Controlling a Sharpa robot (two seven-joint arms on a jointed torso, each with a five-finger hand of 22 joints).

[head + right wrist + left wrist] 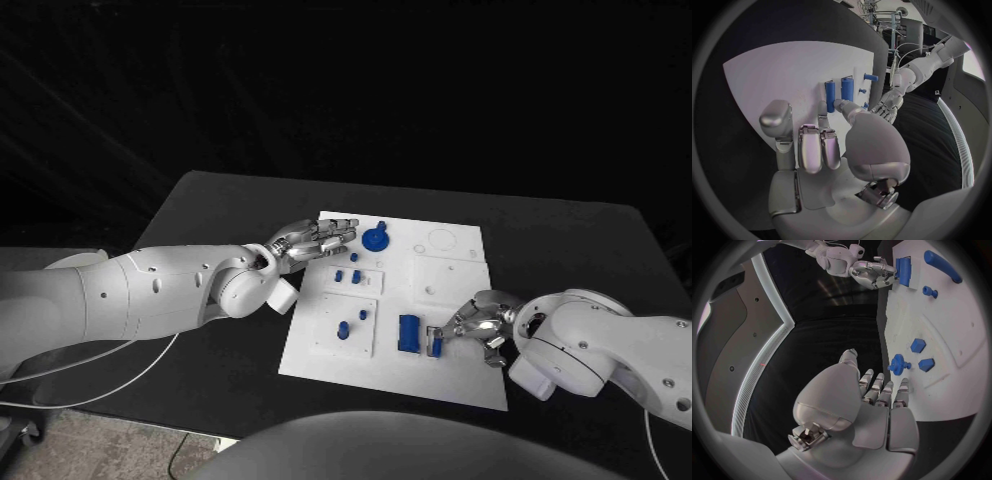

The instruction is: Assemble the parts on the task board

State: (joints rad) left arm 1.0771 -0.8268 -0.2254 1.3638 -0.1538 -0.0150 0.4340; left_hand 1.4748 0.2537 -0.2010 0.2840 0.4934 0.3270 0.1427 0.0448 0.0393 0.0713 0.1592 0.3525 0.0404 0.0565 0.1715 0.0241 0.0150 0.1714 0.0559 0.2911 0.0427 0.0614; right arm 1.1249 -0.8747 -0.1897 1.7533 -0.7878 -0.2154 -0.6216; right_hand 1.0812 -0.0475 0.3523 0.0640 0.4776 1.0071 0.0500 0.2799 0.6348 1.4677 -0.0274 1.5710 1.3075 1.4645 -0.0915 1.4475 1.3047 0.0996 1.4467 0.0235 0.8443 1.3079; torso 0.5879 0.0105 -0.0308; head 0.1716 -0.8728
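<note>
Several blue parts occupy the task board, the white plate at the middle of the black table, and by their spread the assembly appears partly done at most. A round gear-like part with a stem lies at the far left of the board. Nearer sit two small pegs, then an oblong part and a small piece on a raised square plate. Two upright rectangular blocks stand at the near middle; whether they are fully seated cannot be told. The recesses at the far right of the board show no blue part, so seating work probably remains there. The right hand is just beside the smaller block, its fingers curled toward it; a fingertip is at the block, yet a firm pinch cannot be confirmed. The left hand hovers at the far-left board edge, near the gear-like part, fingers straight and close together, holding nothing.
</note>
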